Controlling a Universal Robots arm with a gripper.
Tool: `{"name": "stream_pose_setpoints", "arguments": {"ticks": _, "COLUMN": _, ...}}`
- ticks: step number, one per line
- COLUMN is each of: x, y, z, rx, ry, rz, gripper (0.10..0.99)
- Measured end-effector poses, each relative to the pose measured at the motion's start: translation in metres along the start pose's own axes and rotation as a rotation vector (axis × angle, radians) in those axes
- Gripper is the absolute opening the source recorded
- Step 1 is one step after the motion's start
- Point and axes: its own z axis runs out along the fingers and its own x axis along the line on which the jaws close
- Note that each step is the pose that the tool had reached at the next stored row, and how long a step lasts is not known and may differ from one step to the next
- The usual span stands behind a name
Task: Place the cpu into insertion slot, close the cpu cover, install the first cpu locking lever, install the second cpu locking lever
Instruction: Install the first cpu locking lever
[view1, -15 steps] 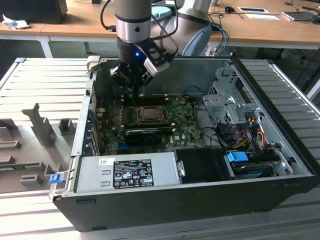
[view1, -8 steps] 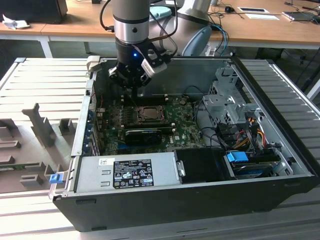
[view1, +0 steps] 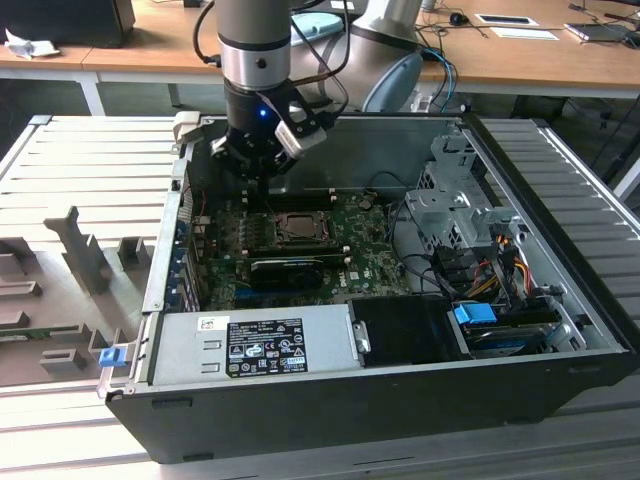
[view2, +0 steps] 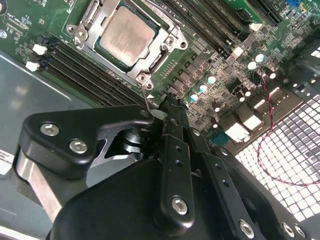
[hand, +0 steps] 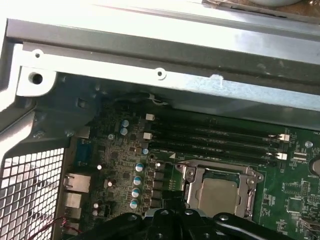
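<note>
Inside the open computer case (view1: 400, 405), the claw (view2: 162, 111) hung over the green board (view1: 375, 265), just beside the insertion slot (view2: 75, 31). The cpu cover (view2: 152, 60) lay closed around the seated cpu (view2: 125, 34). The claw's jaws looked drawn together, and a thin lever wire (view2: 145, 97) reached its tip.

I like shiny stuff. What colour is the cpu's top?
Silvery grey cpu; second wrist view shows it best.

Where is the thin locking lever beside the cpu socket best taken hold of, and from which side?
Probably at its free end, coming down from above: the locking lever is a thin rod sticking out from the socket corner near the memory slots, and the hand is close to that end.
</note>
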Motion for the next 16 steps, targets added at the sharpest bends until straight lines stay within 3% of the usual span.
{"name": "stream_pose_setpoints", "arguments": {"ticks": 10, "x": 0.0187, "y": 0.0037, "z": 0.0036, "rx": -0.001, "ry": -0.0002, "rz": 0.0, "gripper": 0.106}}
{"name": "stream_pose_setpoints", "arguments": {"ticks": 15, "x": 0.0209, "y": 0.0116, "z": 0.0062, "rx": -0.002, "ry": -0.0003, "rz": 0.0, "gripper": 0.106}}
{"name": "stream_pose_setpoints", "arguments": {"ticks": 16, "x": 0.0202, "y": 0.0168, "z": 0.0077, "rx": -0.003, "ry": -0.0005, "rz": 0.0, "gripper": 0.106}}
